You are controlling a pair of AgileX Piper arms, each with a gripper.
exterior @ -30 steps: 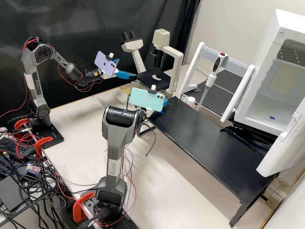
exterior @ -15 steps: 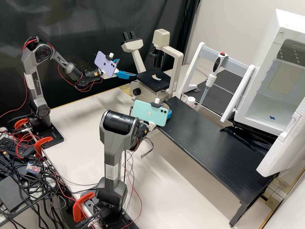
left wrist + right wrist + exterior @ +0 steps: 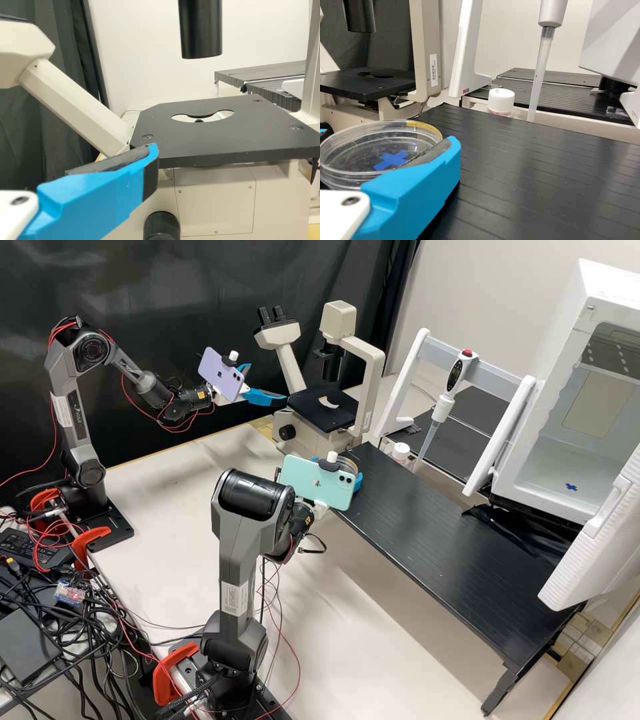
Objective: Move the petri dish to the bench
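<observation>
right pincer (image 3: 358, 482) | moved away from microscope (image 3: 287, 423), down and rightward in high view | petri dish (image 3: 365, 150) too

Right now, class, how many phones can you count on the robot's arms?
2: a lilac phone on the left arm, and a mint-green phone on the right arm, near the black bench.

Black slatted counter (image 3: 427, 540) stretching out here, leg planted on pale counter (image 3: 167, 487)! Rumpled black sheeting (image 3: 513, 528) draped by far edge. On pale counter: black arm base plates (image 3: 115, 528), red clamps (image 3: 89, 545) at edge.
</observation>
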